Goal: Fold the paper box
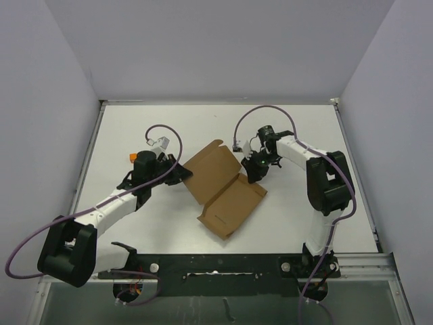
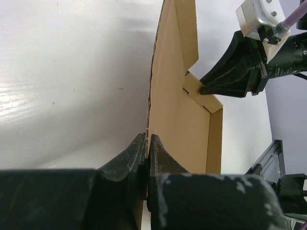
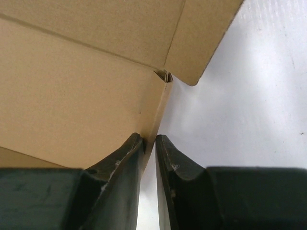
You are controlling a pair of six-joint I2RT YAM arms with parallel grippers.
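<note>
The paper box is a brown cardboard sheet, partly folded, in the middle of the table. My left gripper is shut on the box's raised lid, and the left wrist view shows the card edge pinched between the jaws. My right gripper is at the box's right wall. In the right wrist view its jaws straddle that wall's edge with a narrow gap; the card touches only the left finger. The right gripper also shows in the left wrist view, by a side tab.
White table with a raised rim, walled by white panels on three sides. A black rail runs along the near edge between the arm bases. Purple cables loop above both arms.
</note>
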